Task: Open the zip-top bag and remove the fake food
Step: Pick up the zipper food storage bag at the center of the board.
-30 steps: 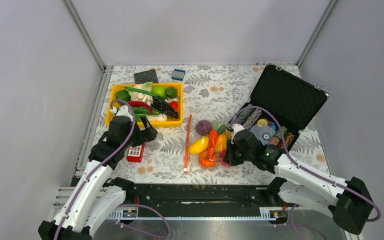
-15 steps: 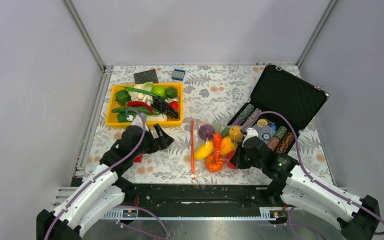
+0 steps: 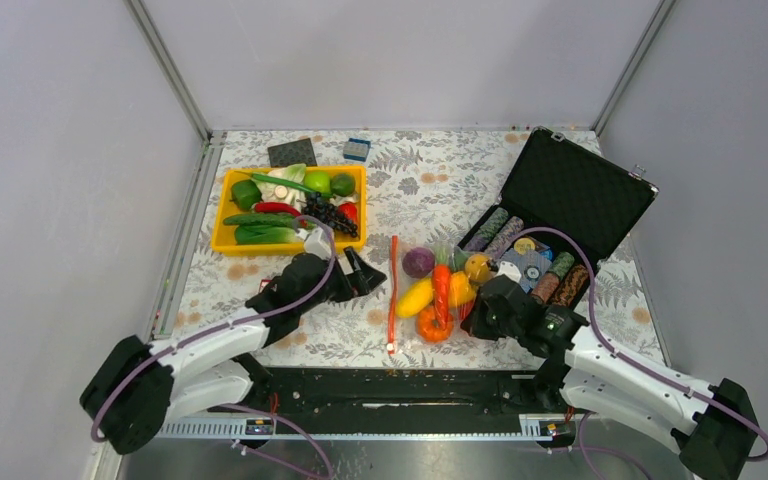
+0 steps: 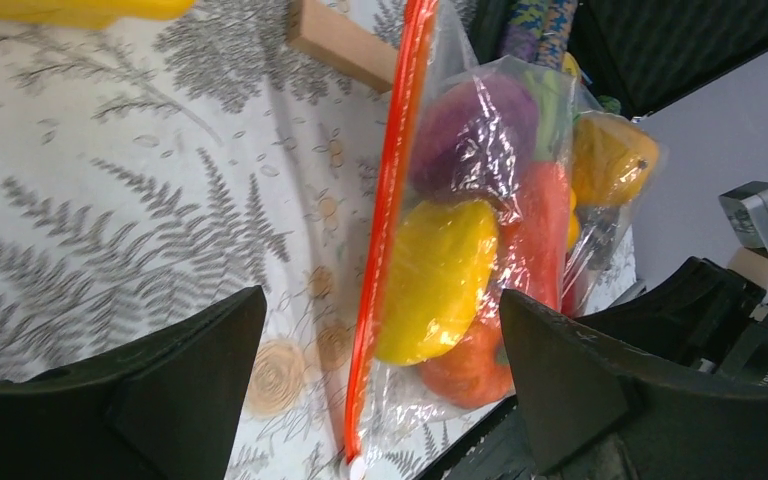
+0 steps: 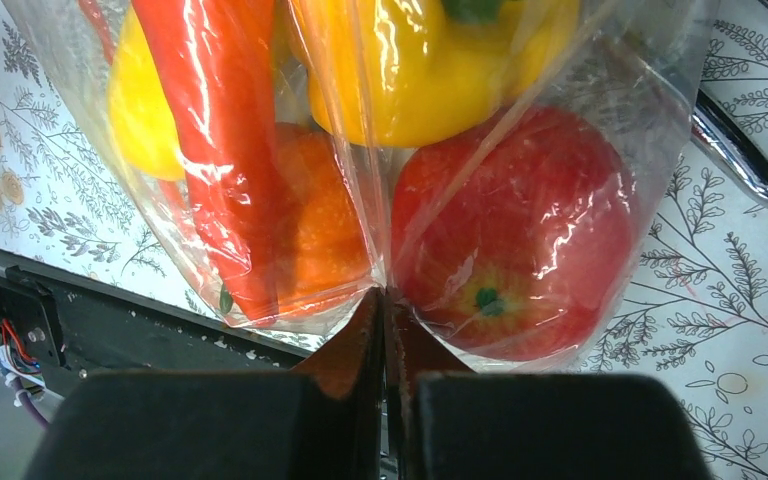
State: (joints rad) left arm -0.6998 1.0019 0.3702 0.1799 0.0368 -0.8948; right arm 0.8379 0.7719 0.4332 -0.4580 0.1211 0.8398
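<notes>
From where I stand, the zip-top bag (image 3: 438,292) lies on the fern-patterned table (image 3: 430,180), and some of the fake food (image 3: 432,300) is inside it. I can make out a purple onion (image 3: 418,262), a carrot (image 5: 220,150), a yellow pepper (image 5: 430,70) and a red apple (image 5: 520,250).

The left gripper (image 3: 364,276) sits just beside the bag's red zip strip (image 3: 392,290). Its fingers are spread wide and grip nothing.

At the bag's opposite edge, the right gripper (image 5: 385,300) has its fingers pressed together on a fold of the plastic, right by the apple.

An open black case (image 3: 575,190) stands just beyond that same edge of the bag. A yellow tray (image 3: 222,215) sits well apart from the bag, out past the strip side.
</notes>
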